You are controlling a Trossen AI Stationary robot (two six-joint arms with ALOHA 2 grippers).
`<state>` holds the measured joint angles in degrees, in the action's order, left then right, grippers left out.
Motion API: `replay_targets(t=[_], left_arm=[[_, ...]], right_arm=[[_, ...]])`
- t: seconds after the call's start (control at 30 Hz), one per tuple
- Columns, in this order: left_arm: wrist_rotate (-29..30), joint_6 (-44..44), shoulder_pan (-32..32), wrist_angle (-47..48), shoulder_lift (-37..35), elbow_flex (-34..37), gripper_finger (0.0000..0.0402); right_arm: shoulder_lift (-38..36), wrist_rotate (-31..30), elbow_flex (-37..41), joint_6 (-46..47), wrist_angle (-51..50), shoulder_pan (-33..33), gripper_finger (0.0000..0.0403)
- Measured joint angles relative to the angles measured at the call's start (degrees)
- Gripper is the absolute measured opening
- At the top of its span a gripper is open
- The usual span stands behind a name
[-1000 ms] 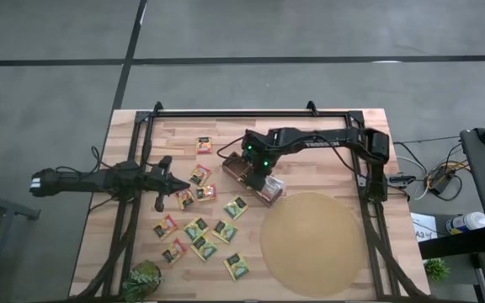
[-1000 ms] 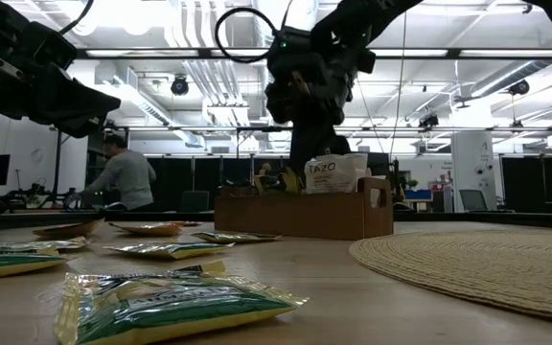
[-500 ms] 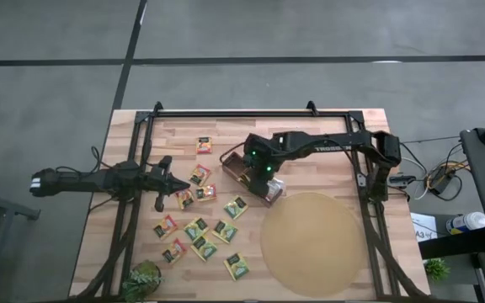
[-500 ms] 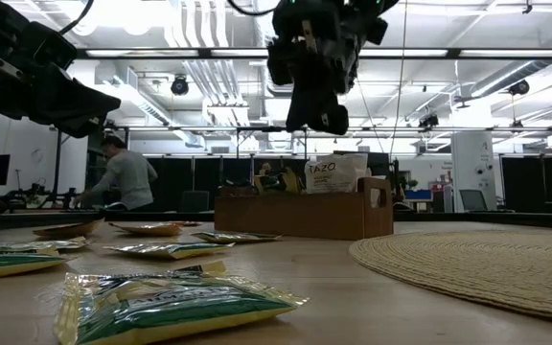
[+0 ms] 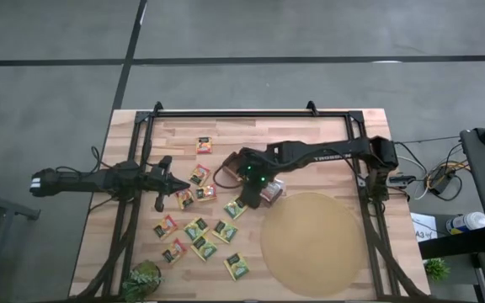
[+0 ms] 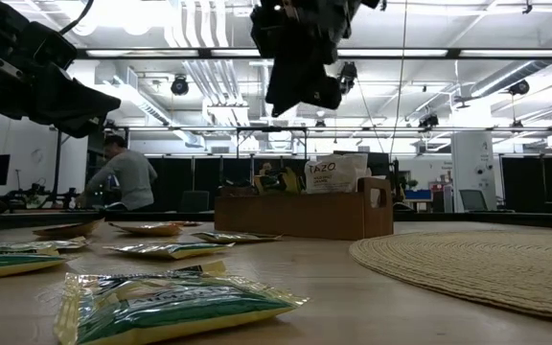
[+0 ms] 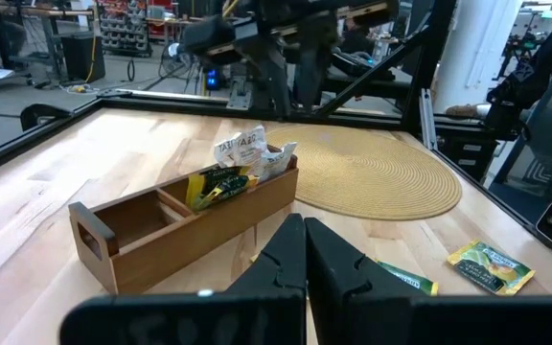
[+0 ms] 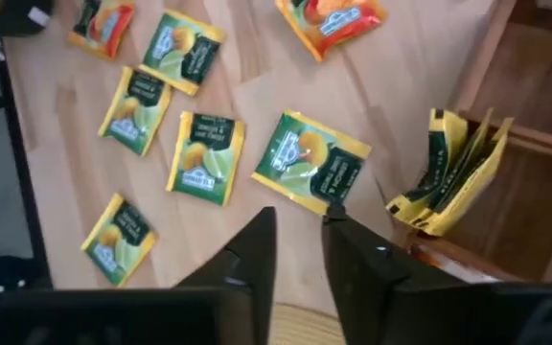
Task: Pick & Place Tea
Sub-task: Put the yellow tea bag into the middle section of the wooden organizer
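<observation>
— Tea sachets lie scattered on the table; more stand in the box. And the left gripper?

— Fingers together, idle at the table's left side.

— The right gripper?

— Slightly parted, empty, above a green sachet beside the box, near the mat.

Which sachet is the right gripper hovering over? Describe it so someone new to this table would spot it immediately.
Start at the brown wooden box in the middle of the table. Just off its long side towards the loose sachets lies a green-yellow sachet, with the right gripper above it. It is the loose packet closest to the box, lying apart from the others.
</observation>
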<state>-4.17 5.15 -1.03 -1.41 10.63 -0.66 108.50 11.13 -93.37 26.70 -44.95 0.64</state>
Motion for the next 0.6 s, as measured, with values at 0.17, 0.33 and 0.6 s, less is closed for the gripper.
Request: replay_targets(t=[0.17,0.33,0.6], left_arm=[[0.0,0.0,0.0,0.0,0.0,0.0,0.0000],[0.0,0.0,0.0,0.0,0.0,0.0,0.0000],[0.1,0.0,0.0,0.0,0.0,0.0,0.0000]], right_arm=[[2.6,-2.9,-3.6,2.1,-3.1,-0.6,0.0141],[5.4,-5.5,-7.9,2.3,-6.8,-1.3,0.0169],[11.2,-5.5,-14.7,2.3,-11.9,-3.5,0.0176]])
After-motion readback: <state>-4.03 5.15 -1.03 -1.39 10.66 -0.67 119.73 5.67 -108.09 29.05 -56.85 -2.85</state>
